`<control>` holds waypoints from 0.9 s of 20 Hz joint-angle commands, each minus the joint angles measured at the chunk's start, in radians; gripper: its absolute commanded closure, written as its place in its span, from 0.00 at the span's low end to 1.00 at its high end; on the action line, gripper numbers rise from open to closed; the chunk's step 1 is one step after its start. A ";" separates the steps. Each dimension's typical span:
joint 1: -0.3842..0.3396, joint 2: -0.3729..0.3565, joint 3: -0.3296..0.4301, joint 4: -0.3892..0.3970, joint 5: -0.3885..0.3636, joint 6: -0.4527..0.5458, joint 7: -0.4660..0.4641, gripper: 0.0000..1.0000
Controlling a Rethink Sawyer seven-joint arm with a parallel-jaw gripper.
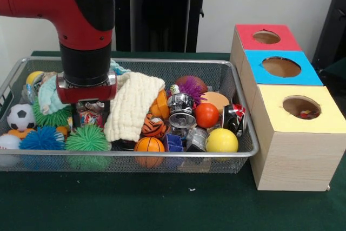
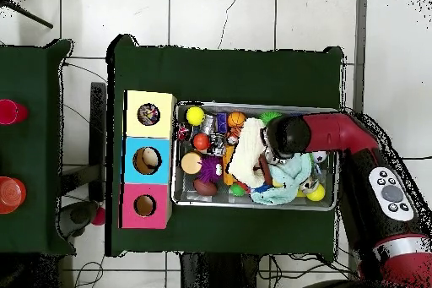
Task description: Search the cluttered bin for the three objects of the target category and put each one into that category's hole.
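- Nearest, at the front of the wire bin (image 1: 130, 162), a basketball (image 1: 149, 145), a yellow ball (image 1: 221, 140) and a green spiky ball (image 1: 87, 138) are seen.
- Further in, the gripper (image 1: 86, 101) is sunk among the toys beside a white cloth (image 1: 132, 104). It is open.
- The cloth could be snagged and dragged up, and toys could be spilled.
- Beside the bin, three holes are waiting; something is already seen in the yellow box (image 1: 296, 128).
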 commanded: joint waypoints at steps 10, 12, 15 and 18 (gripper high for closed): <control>0.021 0.163 -0.039 -0.100 -0.136 0.070 -0.232 0.00; 0.030 0.198 -0.051 -0.119 -0.154 0.040 -0.194 0.00; 0.052 0.225 -0.070 -0.141 -0.164 0.012 -0.136 0.00; 0.060 0.240 -0.079 -0.129 -0.171 -0.042 -0.096 0.00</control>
